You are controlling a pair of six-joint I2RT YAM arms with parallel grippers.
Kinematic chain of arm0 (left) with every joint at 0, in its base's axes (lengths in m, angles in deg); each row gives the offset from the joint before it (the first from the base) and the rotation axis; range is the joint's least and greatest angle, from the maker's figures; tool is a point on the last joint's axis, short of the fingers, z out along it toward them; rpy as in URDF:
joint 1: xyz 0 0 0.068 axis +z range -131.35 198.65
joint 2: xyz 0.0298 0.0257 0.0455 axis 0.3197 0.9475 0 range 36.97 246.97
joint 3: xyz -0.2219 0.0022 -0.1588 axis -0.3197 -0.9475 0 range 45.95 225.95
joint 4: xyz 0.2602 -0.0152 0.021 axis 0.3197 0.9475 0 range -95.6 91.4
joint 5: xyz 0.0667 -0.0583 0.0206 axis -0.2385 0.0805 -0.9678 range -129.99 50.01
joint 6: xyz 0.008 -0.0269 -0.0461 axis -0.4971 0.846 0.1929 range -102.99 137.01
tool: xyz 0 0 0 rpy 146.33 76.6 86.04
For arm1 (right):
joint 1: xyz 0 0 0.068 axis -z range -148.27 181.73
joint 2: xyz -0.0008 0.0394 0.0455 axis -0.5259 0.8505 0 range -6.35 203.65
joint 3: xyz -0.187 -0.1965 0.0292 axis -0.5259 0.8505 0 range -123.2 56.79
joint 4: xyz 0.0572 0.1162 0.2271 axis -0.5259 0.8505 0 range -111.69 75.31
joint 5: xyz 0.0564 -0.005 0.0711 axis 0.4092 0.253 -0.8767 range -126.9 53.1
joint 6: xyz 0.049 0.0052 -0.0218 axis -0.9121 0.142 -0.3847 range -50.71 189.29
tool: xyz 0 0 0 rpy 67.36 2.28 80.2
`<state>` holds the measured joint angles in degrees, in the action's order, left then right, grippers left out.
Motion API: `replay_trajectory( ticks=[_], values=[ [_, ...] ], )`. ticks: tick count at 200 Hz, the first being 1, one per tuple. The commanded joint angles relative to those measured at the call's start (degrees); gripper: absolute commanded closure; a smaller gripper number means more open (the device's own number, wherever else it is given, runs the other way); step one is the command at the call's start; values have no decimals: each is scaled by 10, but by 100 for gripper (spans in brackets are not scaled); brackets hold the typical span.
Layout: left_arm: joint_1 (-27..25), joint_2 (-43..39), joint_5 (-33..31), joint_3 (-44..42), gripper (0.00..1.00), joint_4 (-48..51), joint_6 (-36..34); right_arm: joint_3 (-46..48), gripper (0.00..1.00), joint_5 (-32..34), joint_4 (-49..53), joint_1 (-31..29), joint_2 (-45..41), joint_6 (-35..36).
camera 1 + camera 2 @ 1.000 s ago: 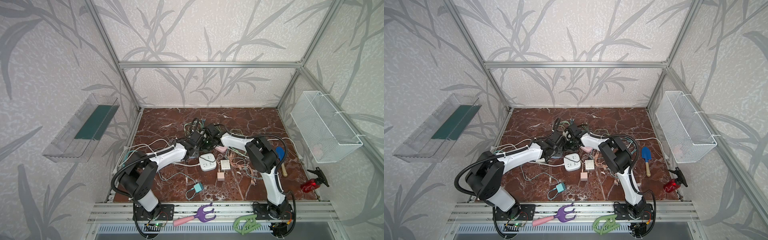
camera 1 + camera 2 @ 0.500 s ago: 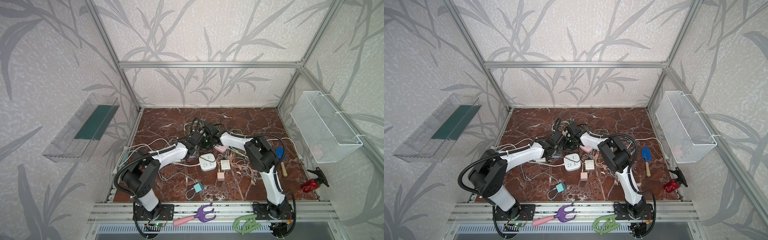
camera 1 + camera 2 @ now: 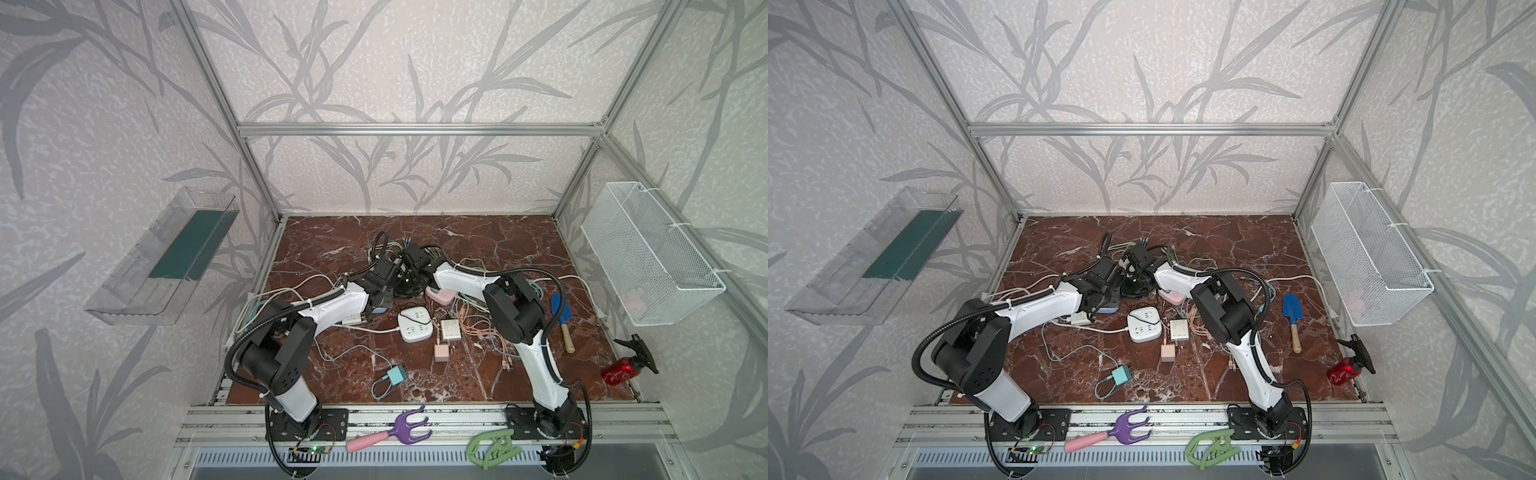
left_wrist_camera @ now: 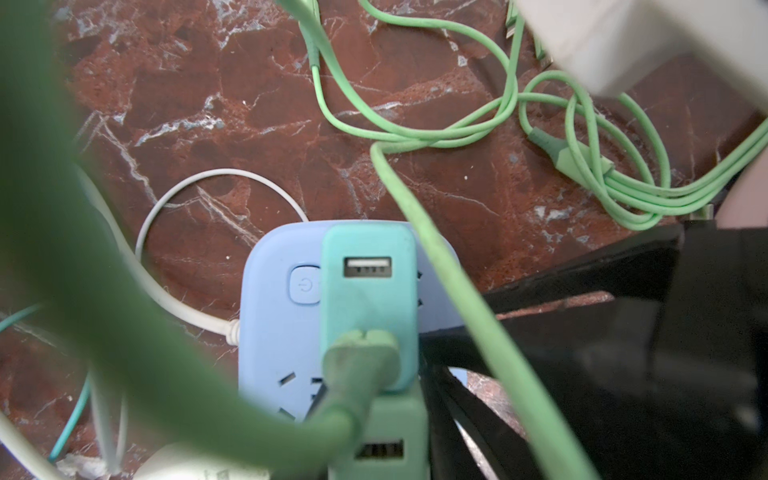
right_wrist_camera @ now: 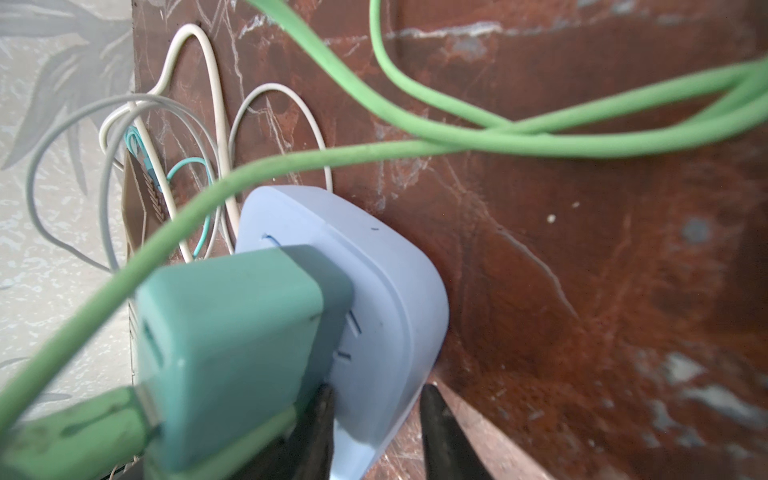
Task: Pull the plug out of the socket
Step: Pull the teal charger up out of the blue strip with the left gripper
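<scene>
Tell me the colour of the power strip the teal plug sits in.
Pale blue; power strip shows best in left wrist view.

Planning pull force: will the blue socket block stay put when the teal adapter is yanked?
Unbraced, it likely comes along: the blue socket block looks like light plastic, no visible fastening. The teal adapter sits flush, so probably a tight fit. Its white cord loops slack, no anchor.

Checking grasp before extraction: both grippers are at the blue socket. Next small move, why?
The teal rectangular plug sits fully in the light blue socket block, whose edge the right gripper clamps; so probably draw the shut left gripper straight off the block's face.
</scene>
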<state>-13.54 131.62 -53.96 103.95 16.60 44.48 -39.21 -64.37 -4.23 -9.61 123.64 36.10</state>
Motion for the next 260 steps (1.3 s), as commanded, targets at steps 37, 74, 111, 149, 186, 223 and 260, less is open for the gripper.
replay_trajectory(
  ticks=[37, 74, 111, 149, 186, 223, 260],
  values=[
    [-1, -41, 16, -14, 92, -30, 6, -28, 67, 60, 102, -9, 48, 20],
    [-11, -62, 11, -27, 93, -49, -8, -34, 67, 75, 120, -8, 53, 26],
    [-12, -71, -9, -29, 93, -31, 1, -35, 67, 72, 117, -8, 54, 25],
    [-12, -75, -4, -29, 93, -29, 5, -29, 68, 67, 110, -8, 51, 25],
    [-12, -64, -4, -22, 93, -7, 5, -12, 61, 49, 70, -7, 25, 27],
    [-13, -75, 0, -13, 93, 5, -10, 13, 51, 25, 22, 2, -20, 17],
    [-15, -74, -4, -3, 93, 21, -12, 39, 48, 10, -10, 14, -66, 13]
  ],
)
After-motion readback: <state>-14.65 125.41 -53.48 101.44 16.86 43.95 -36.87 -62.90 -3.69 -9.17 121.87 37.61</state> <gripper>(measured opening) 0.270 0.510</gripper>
